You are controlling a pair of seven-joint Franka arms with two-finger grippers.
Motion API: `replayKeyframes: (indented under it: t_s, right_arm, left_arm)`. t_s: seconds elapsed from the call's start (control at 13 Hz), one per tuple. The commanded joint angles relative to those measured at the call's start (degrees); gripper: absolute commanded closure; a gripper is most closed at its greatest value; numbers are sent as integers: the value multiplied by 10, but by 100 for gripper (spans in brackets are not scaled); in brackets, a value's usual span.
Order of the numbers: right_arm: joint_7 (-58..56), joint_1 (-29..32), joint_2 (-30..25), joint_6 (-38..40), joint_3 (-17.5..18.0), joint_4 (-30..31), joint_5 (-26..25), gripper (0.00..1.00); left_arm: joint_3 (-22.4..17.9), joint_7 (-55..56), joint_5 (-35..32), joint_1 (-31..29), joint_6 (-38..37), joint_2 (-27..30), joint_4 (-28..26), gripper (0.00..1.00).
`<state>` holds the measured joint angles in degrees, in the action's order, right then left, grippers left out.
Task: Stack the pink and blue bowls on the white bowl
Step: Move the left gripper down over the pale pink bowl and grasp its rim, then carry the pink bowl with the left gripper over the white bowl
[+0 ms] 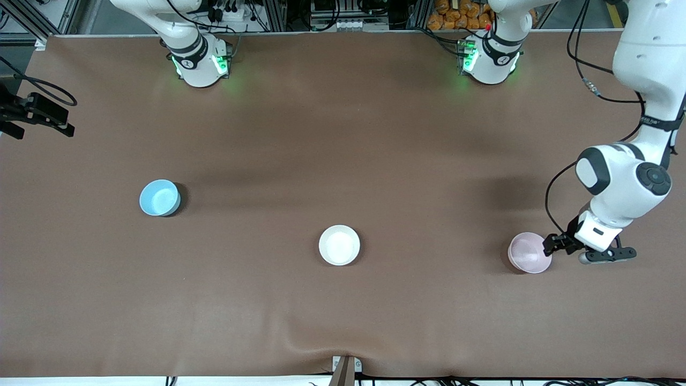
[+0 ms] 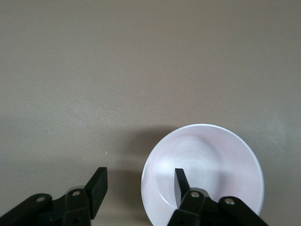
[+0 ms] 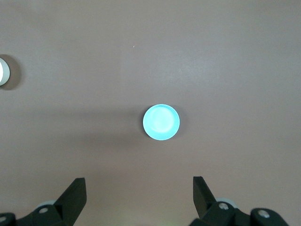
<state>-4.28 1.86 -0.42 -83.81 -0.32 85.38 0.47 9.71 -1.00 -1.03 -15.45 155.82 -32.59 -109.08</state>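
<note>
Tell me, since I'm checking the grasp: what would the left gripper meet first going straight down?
Likely the pink bowl: the left gripper has one finger inside its rim, one outside.

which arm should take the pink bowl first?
Left. Its end effector already straddles the pink bowl rim, one finger inside. The right end effector hangs open, high over the blue bowl.

Overall light: bright, even, from overhead.
Shadows: soft dark patch on the table (image 1: pixel 343 134) beside the blue bowl (image 1: pixel 159 197), on its left-arm side; a broader faint one just farther from the front camera than the pink bowl (image 1: pixel 529 252).
Glare: green glow at both arm bases.
Left wrist view: pink bowl washed almost white, slightly soft.
Right wrist view: blue bowl oversaturated cyan.
</note>
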Motion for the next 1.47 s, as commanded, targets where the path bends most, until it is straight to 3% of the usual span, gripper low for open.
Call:
replayKeyframes:
  t_s: [0.0,0.23,0.31,0.39,0.46,0.93,1.39]
  right_arm:
    - [7,9,-1,6,5,-4,5,0]
    - [7,9,-1,7,5,-4,5,0]
    - [7,9,-1,7,5,-4,5,0]
    - [7,9,-1,7,5,-4,5,0]
    - [7,9,-1,7,5,-3,5,0]
    - [7,9,-1,4,4,-4,5,0]
    - [7,9,0,1,4,-4,5,0]
  left_arm:
    - [6,3,-2,-10,7,-14,12,42]
    - [7,6,-1,-10,11,-23,12,66]
    - [7,6,-1,-10,12,-26,11,77]
    - [7,7,-1,-10,12,-26,8,95]
    - [7,7,-1,-9,12,-26,5,100]
    - [24,-2,-2,-5,12,1,-28,100]
    - [108,36,-2,-2,5,28,-46,100]
